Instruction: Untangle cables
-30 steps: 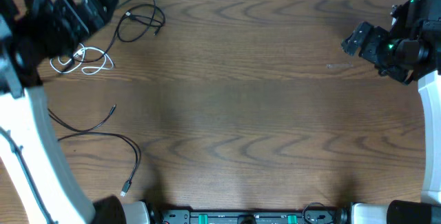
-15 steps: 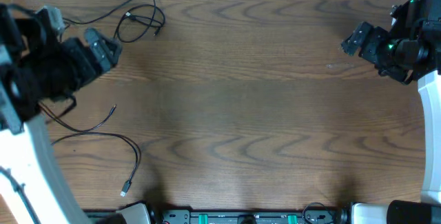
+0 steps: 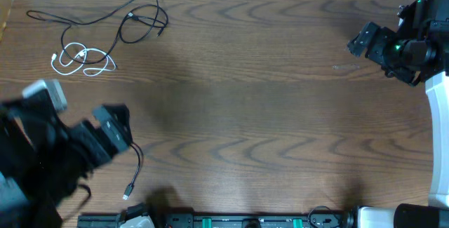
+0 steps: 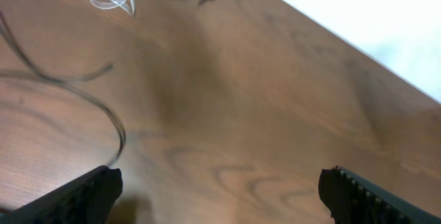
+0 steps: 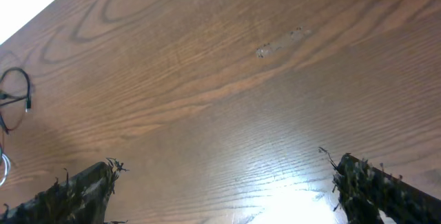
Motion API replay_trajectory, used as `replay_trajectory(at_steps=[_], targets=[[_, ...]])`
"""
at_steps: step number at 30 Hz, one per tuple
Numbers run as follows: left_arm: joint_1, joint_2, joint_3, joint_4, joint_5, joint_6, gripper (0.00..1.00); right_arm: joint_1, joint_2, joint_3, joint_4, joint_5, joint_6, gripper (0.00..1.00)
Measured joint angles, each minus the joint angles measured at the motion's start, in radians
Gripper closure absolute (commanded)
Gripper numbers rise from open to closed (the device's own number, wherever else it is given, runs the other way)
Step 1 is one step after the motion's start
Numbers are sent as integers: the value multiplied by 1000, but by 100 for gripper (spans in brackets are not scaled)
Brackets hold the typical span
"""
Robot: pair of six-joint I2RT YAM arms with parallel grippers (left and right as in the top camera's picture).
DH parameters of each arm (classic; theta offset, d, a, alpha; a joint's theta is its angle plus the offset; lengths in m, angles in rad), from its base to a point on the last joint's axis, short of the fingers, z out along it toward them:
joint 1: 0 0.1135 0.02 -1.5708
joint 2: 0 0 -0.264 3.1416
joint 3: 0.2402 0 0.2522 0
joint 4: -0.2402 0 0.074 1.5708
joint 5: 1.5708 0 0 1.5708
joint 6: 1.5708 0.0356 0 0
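Well, left gripper [image 4: 220, 179] hovers beside a black cable [image 3: 142, 160], jaws spread; right gripper [image 5: 224, 167], jaws spread too, sits far off.

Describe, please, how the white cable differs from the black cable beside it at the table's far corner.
The white cable is bunched into small tight loops; the black cable spreads wider, with several loops. The white cable covers less table than the black cable. Both lie flat on the table, unheld.

White short cable [image 3: 83, 57], black longer cables [image 3: 132, 16]; brown table [image 3: 266, 116], wavy wood-grain pattern
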Motion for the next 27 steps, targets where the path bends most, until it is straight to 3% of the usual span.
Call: replay_trajectory(at_steps=[8,19,27], targets=[[0,-156,-110,-2,-1,-26,3,0,0,0,0,0,0,1],[-4,-163,-129,-2,-86,-23,3,0,0,0,0,0,0,1],[-199,-164,-329,15,-81,0,3,0,0,0,0,0,0,1]])
